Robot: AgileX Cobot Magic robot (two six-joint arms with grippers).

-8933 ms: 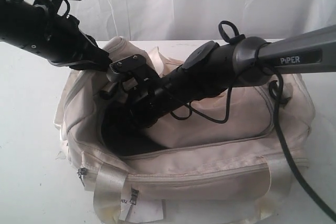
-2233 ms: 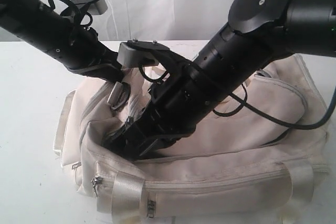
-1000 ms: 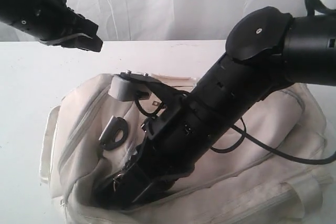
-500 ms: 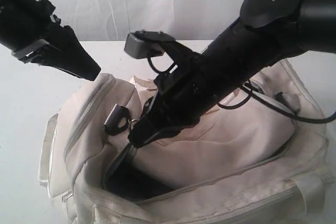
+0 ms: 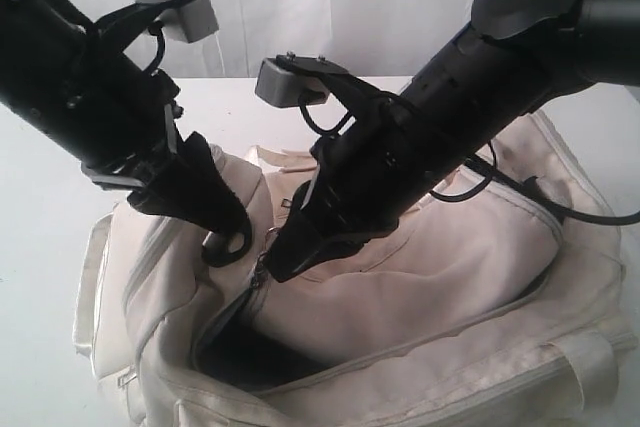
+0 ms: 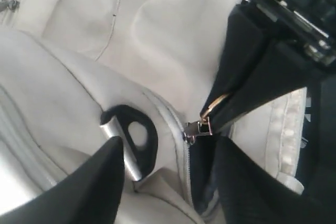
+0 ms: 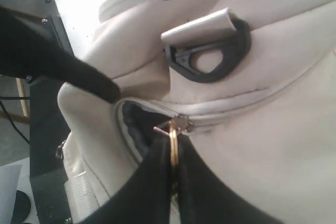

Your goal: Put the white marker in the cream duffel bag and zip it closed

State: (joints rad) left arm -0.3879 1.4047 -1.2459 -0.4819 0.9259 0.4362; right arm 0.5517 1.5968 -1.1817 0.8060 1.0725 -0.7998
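The cream duffel bag lies on the table with its top zipper partly open, showing black lining. My right gripper is shut on the gold zipper pull ring, held at the zipper's end. My left gripper is open over the same end of the bag. One of its fingers is by the black strap ring and the other by the zipper slider. The white marker is not visible in any view.
The bag rests on a white table with a white curtain behind. A pale webbing handle hangs on the near side and a small side zipper pull at the bag's left end. Both arms crowd the bag's left half.
My left arm has come across from the upper left over the bag's end by the strap ring. The right gripper has risen out of the opening, holding the zipper pull.
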